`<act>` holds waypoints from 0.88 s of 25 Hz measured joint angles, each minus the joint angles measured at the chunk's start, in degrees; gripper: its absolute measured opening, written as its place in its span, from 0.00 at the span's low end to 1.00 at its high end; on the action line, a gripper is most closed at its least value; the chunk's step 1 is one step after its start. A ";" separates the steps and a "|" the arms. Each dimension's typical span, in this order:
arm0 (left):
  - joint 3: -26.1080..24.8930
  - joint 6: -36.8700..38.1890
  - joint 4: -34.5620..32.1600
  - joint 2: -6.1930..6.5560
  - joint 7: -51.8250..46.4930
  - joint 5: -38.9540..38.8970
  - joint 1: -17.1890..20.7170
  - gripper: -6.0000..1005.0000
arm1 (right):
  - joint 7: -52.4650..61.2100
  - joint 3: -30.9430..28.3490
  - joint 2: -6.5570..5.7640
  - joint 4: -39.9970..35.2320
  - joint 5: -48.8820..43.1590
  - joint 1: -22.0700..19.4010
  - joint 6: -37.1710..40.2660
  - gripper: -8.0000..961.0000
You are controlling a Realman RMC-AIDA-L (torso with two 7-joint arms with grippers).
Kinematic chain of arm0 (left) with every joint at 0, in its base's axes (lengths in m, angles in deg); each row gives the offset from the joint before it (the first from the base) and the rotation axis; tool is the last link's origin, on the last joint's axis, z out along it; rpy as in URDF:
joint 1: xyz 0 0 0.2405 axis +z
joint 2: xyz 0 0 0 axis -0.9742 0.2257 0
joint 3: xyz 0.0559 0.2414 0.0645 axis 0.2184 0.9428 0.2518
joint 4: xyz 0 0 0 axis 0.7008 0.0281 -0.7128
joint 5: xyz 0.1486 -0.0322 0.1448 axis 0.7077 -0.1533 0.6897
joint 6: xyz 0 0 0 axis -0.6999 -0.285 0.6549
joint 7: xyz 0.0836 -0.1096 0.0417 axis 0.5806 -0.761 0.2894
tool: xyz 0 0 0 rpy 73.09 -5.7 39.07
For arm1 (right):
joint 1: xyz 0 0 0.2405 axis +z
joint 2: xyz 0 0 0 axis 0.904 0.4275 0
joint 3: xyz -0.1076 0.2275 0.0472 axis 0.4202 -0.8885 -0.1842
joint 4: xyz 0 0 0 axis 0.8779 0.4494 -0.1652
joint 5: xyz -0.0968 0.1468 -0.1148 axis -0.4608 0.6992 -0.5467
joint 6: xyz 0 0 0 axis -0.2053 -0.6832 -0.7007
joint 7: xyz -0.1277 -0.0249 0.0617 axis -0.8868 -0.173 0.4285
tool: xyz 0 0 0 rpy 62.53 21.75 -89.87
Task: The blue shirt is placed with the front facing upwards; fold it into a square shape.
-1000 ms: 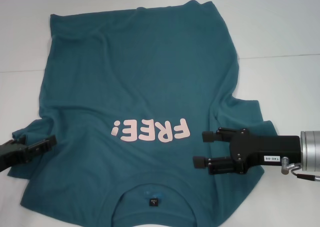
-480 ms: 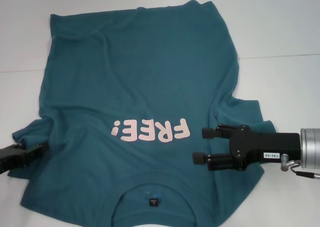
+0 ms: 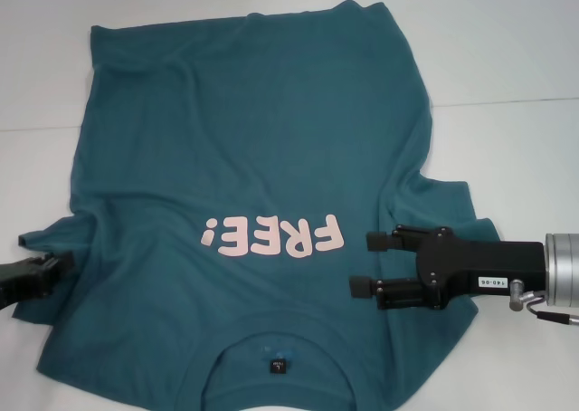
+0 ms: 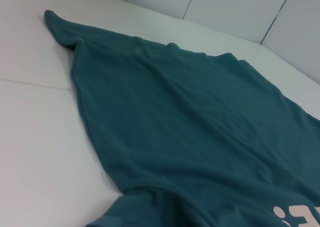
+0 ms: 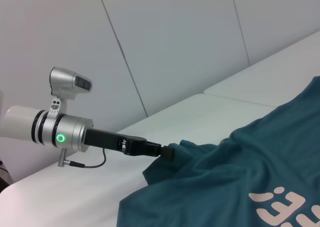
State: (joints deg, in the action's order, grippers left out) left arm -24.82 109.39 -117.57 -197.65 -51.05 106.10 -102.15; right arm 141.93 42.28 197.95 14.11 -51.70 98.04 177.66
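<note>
**Both grippers at the sleeves of the spread shirt**

Nearest the robot lies the collar of the blue shirt (image 3: 244,157), with a small black label (image 3: 278,367) at the neckline, between the two grippers and a little nearer the robot than either of them. The shirt is spread front-up on the white table (image 3: 516,58), its collar end toward the robot and its hem at the far side.

The right gripper (image 3: 364,262) hovers over the shirt's right shoulder area, pointing inward across the cloth. Its two fingers are spread apart, one nearer and one farther, with nothing between them. Just inward of its fingertips is the pale pink "FREE!" lettering (image 3: 273,236), reading upside down from the robot's side. Behind the gripper, outward, the right sleeve bunches in soft folds under its black body.

The left gripper (image 3: 56,266) is at the outer edge of the left sleeve, its tip right against the cloth. The right wrist view shows that tip meeting the raised, crumpled sleeve edge, but whether its fingers are pinching the fabric or merely touching it cannot be told.

Beyond both grippers the body of the shirt runs away across the table, rippled with shallow wrinkles, to the hem at the far end, which lies beyond a seam in the table top.
</note>
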 joint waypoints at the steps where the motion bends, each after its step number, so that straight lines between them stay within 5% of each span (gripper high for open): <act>1: 0.00 0.00 0.01 -0.01 -0.01 0.03 -0.07 0.23 | 0.00 0.00 0.00 0.00 0.00 -0.02 -0.01 0.98; 4: 0.02 -0.03 0.09 -0.02 -0.01 0.22 -0.23 0.09 | -0.01 0.00 0.00 0.00 0.01 -0.04 -0.07 0.98; 22: -0.44 -0.81 -0.80 0.30 -0.71 0.05 -0.30 0.03 | -0.01 0.00 0.17 0.00 0.00 -0.05 -0.34 0.98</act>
State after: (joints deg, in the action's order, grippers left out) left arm -25.25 108.58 -118.37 -197.35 -51.76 106.16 -102.45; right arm 141.92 42.28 198.11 14.11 -51.69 97.99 177.32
